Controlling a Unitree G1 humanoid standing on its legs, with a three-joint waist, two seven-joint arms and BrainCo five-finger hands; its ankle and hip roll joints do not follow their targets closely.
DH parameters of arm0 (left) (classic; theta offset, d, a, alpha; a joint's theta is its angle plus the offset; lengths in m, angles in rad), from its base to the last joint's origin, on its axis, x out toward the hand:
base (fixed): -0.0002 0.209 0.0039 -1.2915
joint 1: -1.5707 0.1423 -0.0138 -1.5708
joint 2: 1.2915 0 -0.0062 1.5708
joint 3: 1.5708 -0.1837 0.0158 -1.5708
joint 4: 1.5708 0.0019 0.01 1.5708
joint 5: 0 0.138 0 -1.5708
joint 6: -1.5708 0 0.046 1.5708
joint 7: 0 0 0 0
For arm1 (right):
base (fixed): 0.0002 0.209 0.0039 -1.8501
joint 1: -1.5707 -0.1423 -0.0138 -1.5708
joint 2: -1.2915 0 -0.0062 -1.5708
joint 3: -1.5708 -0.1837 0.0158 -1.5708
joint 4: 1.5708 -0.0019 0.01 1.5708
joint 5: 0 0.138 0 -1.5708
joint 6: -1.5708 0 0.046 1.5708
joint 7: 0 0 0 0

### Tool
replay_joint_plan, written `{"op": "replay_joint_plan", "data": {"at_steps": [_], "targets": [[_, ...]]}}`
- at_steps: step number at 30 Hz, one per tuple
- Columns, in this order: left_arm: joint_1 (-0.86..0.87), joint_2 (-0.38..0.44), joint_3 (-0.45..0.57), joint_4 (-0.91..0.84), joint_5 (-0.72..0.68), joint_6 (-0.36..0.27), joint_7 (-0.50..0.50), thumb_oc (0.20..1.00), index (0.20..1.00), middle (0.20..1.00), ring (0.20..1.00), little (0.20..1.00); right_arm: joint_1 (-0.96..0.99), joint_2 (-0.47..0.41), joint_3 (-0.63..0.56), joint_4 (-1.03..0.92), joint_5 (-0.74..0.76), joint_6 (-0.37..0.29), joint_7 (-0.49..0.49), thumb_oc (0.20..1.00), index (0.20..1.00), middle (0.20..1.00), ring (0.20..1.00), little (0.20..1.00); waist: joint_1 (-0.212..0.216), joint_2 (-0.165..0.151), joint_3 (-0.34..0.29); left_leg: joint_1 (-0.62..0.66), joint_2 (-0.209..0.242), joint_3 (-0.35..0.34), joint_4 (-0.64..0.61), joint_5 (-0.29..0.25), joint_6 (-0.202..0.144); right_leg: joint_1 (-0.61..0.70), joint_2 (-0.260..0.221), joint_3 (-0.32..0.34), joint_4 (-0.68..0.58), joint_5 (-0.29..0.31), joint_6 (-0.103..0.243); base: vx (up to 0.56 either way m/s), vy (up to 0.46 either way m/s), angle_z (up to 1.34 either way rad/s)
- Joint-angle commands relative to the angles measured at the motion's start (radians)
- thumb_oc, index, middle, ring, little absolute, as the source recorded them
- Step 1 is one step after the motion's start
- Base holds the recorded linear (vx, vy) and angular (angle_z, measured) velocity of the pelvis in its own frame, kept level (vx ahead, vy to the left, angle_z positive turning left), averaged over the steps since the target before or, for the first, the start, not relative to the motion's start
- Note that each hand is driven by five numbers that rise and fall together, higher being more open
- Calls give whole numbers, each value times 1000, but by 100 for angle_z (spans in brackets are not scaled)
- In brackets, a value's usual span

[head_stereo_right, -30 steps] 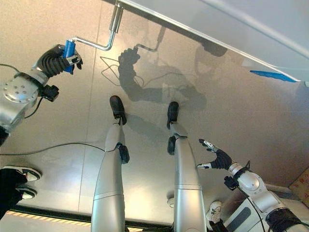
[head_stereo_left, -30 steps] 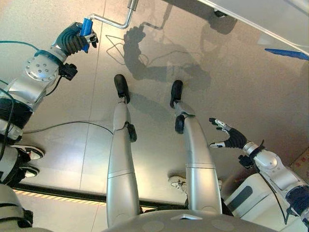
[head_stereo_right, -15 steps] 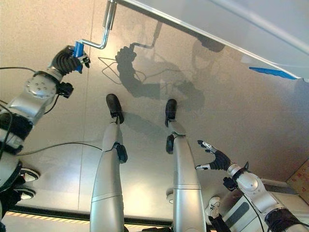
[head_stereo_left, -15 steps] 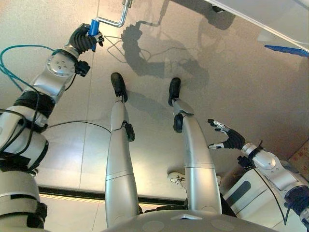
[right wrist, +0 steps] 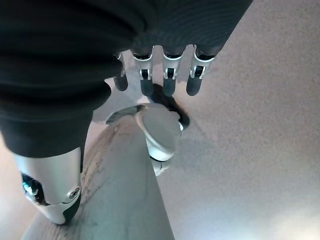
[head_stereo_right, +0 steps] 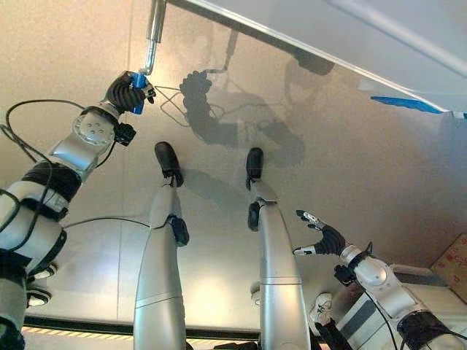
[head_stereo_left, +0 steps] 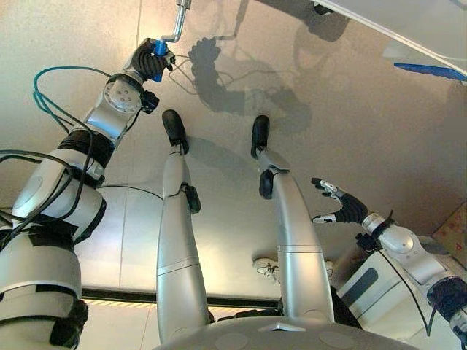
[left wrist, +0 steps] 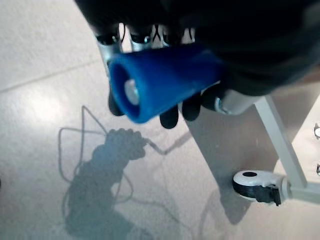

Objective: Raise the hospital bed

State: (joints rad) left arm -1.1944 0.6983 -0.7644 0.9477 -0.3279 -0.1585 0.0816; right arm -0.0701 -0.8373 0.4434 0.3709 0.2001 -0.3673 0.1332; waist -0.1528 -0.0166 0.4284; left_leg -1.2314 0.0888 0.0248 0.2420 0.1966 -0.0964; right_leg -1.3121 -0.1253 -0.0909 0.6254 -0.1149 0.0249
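Left eye view: the left hand (head_stereo_left: 151,60) is stretched out from the robot, its fingers wrapped round the blue grip (head_stereo_left: 158,49) of the crank handle (head_stereo_left: 175,28), a bent silver rod that runs from the grip toward the hospital bed (head_stereo_left: 408,29). The bed's pale edge lies well beyond the crank and off to the robot's right. The right hand (head_stereo_left: 347,209) hangs low on the robot's right, well apart from the crank, fingers straight and spread, holding nothing.

Right eye view: the same grasp shows, with the crank's shaft (head_stereo_right: 154,25) rising from the grip to just beside the bed's underside (head_stereo_right: 350,36). The grey floor (head_stereo_right: 379,168) stretches below the bed.

Left wrist view: dark-tipped fingers (left wrist: 170,116) curl under the blue grip, whose round end faces the camera. Beyond the crank, a bed caster (left wrist: 260,186) on a pale frame leg rests on the floor.

Right wrist view: the idle hand's fingers point straight out over the robot's own right leg and the floor.

As to progress, the crank is firmly in hand, so turning looks under way or ready; how high the bed stands cannot be told, and the cranking itself seems mostly left to do.
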Motion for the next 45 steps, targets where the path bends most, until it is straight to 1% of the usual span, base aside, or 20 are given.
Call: {"op": "replay_joint_plan", "data": {"at_steps": [1,14,19,24,26,27,30,31,32,33,34,35,36,37,38,40,41,42,43,45], "targets": [[-83,-69,-5,-1,36,-27,9,200,200,200,200,200,0,-4,75,-4,12,-5,-2,1000,1000,1000,1000,1000,16,4,-3,11,-13,5,262,-278,57,49,53,49,-190,154,84,-22,-34,0],[-74,-150,-51,-81,-3,-47,-1,200,200,200,200,200,-30,-18,104,-4,15,-2,-21,1000,1000,1000,1000,1000,9,0,1,31,-9,4,245,-271,50,68,53,47,-208,161,83,0,0,0],[-71,-148,-75,-156,-57,-60,-18,200,200,200,200,200,-20,-29,98,-2,7,1,-24,1000,1000,1000,1000,1000,9,3,0,37,-10,1,234,-262,48,76,53,45,-215,163,83,0,0,0],[-76,-112,-115,-238,-76,-66,-36,200,200,200,200,200,-4,-41,87,-6,3,1,-26,1000,1000,1000,1000,1000,11,6,-3,42,-10,1,224,-256,45,83,51,41,-218,164,83,0,0,0],[-66,-66,-131,-306,-118,-78,-52,200,200,200,200,200,10,-45,71,-8,-1,1,-29,1000,1000,1000,1000,1000,14,11,-6,45,-9,1,218,-251,44,88,47,39,-223,166,84,0,0,0],[-65,-65,-131,-307,-119,-78,-52,200,200,200,200,200,10,-45,71,-9,-1,1,-29,1000,1000,1000,1000,1000,14,11,-6,45,-9,1,218,-251,44,88,47,39,-223,166,84,0,0,0],[-43,3,-145,-392,-165,-89,-71,200,200,200,200,200,29,-50,51,-26,-1,0,-26,1000,1000,1000,1000,1000,18,14,-10,48,-11,1,215,-250,44,91,44,37,-224,169,85,0,0,0],[-26,44,-150,-446,-190,-98,-83,200,200,200,200,200,37,-45,42,-22,1,-1,-28,1000,1000,1000,1000,1000,22,18,-11,48,-12,-1,216,-249,44,90,43,36,-223,171,85,0,0,0],[-25,46,-150,-447,-190,-97,-83,200,200,200,200,200,36,-45,43,-22,1,-1,-28,1000,1000,1000,1000,1000,21,18,-11,48,-12,-1,216,-249,44,90,43,36,-223,171,85,0,0,0],[1,107,-156,-511,-225,-107,-99,200,200,200,200,200,52,-45,27,-29,3,-3,-27,1000,1000,1000,1000,1000,24,19,-12,48,-13,-2,220,-249,45,90,42,35,-219,171,84,0,0,0],[2,108,-155,-513,-226,-106,-99,200,200,200,200,200,52,-45,28,-30,3,-3,-27,1000,1000,1000,1000,1000,23,19,-12,48,-13,-2,220,-249,45,90,42,35,-219,171,84,0,0,0],[25,170,-154,-571,-243,-111,-106,200,200,200,200,200,65,-45,15,-34,1,-3,-25,1000,1000,1000,1000,1000,27,20,-15,49,-14,-2,221,-250,44,91,43,35,-218,170,84,0,0,0],[26,172,-153,-573,-243,-111,-106,200,200,200,200,200,65,-45,16,-34,1,-2,-25,1000,1000,1000,1000,1000,26,20,-15,49,-14,-2,221,-250,44,91,43,35,-218,170,84,0,0,0],[55,237,-151,-636,-269,-117,-120,200,200,200,200,200,77,-46,3,-39,0,-2,-23,1000,1000,1000,1000,1000,31,21,-17,50,-13,-1,221,-249,44,92,42,35,-217,169,83,0,0,0],[56,239,-149,-638,-269,-116,-120,200,200,200,200,200,77,-46,4,-40,0,-2,-23,1000,1000,1000,1000,1000,31,21,-17,50,-13,-1,221,-249,44,92,42,35,-217,170,83,0,0,0],[78,314,-151,-710,-286,-121,-133,200,200,200,200,200,94,-49,-13,-48,-1,-5,-19,1000,1000,1000,1000,1000,34,22,-19,49,-13,-1,223,-249,43,93,40,33,-217,170,84,0,0,0],[103,385,-142,-772,-307,-128,-146,200,200,200,200,200,109,-52,-26,-53,-4,-6,-15,1000,1000,1000,1000,1000,37,24,-20,50,-14,-2,221,-248,43,93,39,33,-216,170,83,0,0,0],[119,422,-129,-801,-321,-136,-148,200,200,200,200,200,116,-54,-35,-56,-6,-8,-14,1000,1000,1000,1000,1000,40,24,-22,51,-13,0,220,-247,42,93,39,32,-217,170,83,0,0,0],[123,423,-125,-804,-321,-135,-148,200,200,200,200,200,115,-55,-34,-57,-6,-7,-14,1000,1000,1000,1000,1000,39,24,-22,51,-13,0,220,-247,42,93,39,32,-217,170,83,0,0,0],[168,518,-96,-880,-362,-147,-163,200,200,200,200,200,133,-58,-55,-65,-5,-11,-9,1000,1000,1000,1000,1000,47,24,-23,51,-14,0,218,-245,42,94,37,29,-218,171,84,0,0,0]]}}
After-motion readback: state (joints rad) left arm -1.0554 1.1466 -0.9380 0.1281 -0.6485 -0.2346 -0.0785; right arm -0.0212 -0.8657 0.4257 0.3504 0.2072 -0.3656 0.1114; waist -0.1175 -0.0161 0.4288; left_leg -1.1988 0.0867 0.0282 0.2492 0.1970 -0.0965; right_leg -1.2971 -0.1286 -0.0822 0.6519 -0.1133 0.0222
